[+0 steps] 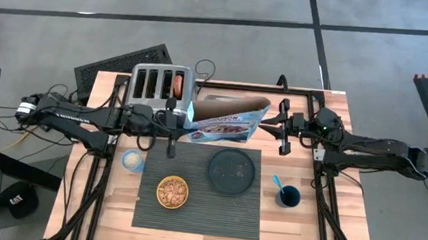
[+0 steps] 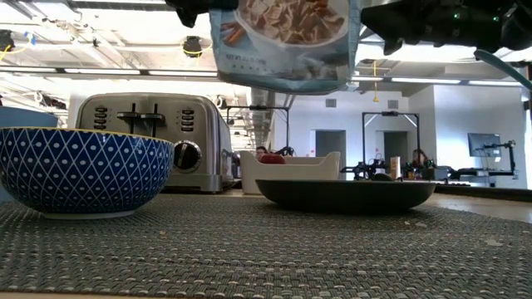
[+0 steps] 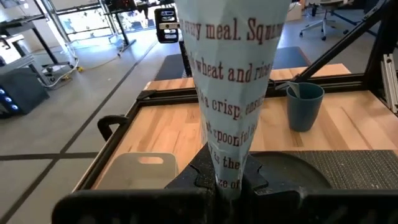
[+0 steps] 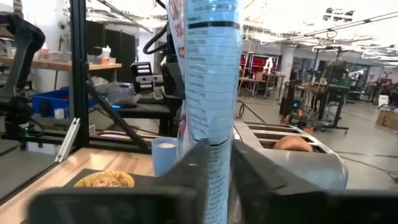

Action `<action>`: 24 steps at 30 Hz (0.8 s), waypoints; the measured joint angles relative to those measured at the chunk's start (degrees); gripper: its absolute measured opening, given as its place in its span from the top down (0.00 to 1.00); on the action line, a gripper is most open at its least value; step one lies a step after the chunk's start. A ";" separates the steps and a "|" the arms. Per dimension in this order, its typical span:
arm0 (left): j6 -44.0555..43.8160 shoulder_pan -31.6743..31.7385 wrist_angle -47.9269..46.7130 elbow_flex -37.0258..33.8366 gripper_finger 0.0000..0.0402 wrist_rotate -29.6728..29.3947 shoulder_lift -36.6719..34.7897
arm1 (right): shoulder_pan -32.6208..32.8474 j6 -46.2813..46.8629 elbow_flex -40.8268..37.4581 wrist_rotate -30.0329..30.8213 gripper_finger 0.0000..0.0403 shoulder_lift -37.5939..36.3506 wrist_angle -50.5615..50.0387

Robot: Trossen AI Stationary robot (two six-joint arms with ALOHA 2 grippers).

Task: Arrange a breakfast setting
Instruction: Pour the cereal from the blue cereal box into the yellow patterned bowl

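Observation:
A blue cereal box [image 1: 225, 121] hangs in the air over the far edge of the dark ribbed placemat [image 1: 197, 212], between my two grippers. My left gripper [image 1: 189, 122] is shut on its left end and my right gripper [image 1: 266, 125] is closing at its right end. On the mat stand a bowl of cereal [image 1: 172, 192], yellow inside, and a dark round plate [image 1: 232, 170]. A dark blue cup [image 1: 289, 195] holding a blue-handled spoon [image 1: 278, 181] stands on the wood right of the mat. A bagel [image 1: 177, 83] sticks up from a slot of the steel toaster [image 1: 161, 84]. My left gripper pinches the box's left end [image 3: 225, 168] between its two fingers, where the card is pressed into a narrow wedge. The fingers come about level from the table's left. My right gripper has its two fingers still slightly apart at the box's right end [image 4: 214, 163], coming about level from the table's right. The box hangs clear of the table between them.
A small cup with something white in it [image 1: 131, 159] stands on the wood left of the mat. The toaster stands at the table's far edge left of the box. A black frame [image 1: 322, 215] runs along the table's sides.

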 joint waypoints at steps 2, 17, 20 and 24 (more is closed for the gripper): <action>0.00 0.00 0.00 0.00 1.00 0.50 0.00 | 0.00 -0.74 0.02 0.02 0.88 -0.16 -0.27; -0.48 0.75 3.94 0.00 1.00 3.81 1.28 | 3.21 -0.58 0.42 1.71 0.96 7.77 9.28; -0.22 0.83 6.75 0.00 1.00 4.33 3.78 | 4.06 -0.62 2.19 2.89 0.96 9.82 9.58; 0.95 0.83 8.45 0.00 1.00 4.44 6.23 | 5.46 -0.64 4.05 6.32 0.92 12.13 8.41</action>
